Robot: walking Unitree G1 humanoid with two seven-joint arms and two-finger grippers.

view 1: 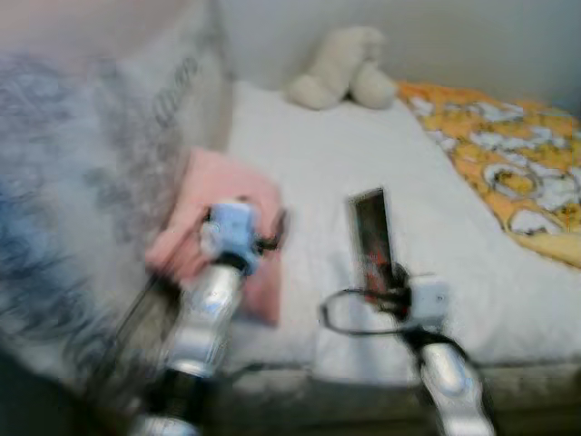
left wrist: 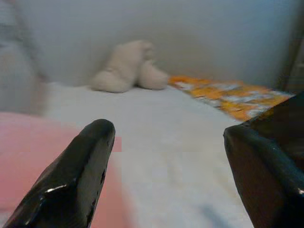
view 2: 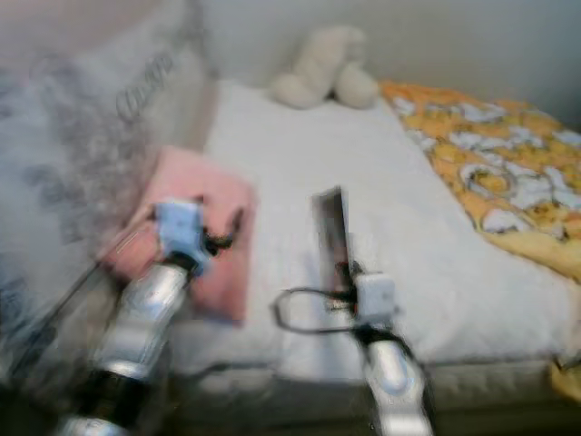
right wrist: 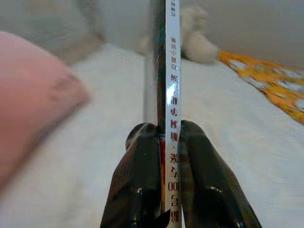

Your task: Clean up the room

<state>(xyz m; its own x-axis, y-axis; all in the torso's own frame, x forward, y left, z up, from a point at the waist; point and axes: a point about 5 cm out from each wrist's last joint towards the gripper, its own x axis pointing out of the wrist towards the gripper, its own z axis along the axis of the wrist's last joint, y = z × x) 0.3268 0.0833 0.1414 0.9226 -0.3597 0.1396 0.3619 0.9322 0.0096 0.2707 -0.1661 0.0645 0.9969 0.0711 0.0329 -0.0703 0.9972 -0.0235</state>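
My right gripper [right wrist: 169, 137] is clamped on a thin book [view 1: 370, 234], which I hold upright by its spine over the white bed [view 1: 363, 154]. My left gripper [left wrist: 166, 142], fingers spread wide with nothing between them, hovers above a pink pillow [view 1: 231, 195] at about nine o'clock from the book. A cream plush toy [view 1: 345, 65], blurred, sits at twelve o'clock; an orange patterned blanket [view 1: 508, 163] lies at two o'clock.

One book [right wrist: 170, 80], one pink pillow [view 1: 238, 195], one plush toy [view 1: 347, 68], one orange patterned blanket [view 1: 508, 154], one grey printed headboard cover, one bed [view 1: 363, 145], two grippers: left gripper [left wrist: 166, 166], right gripper [right wrist: 170, 156].
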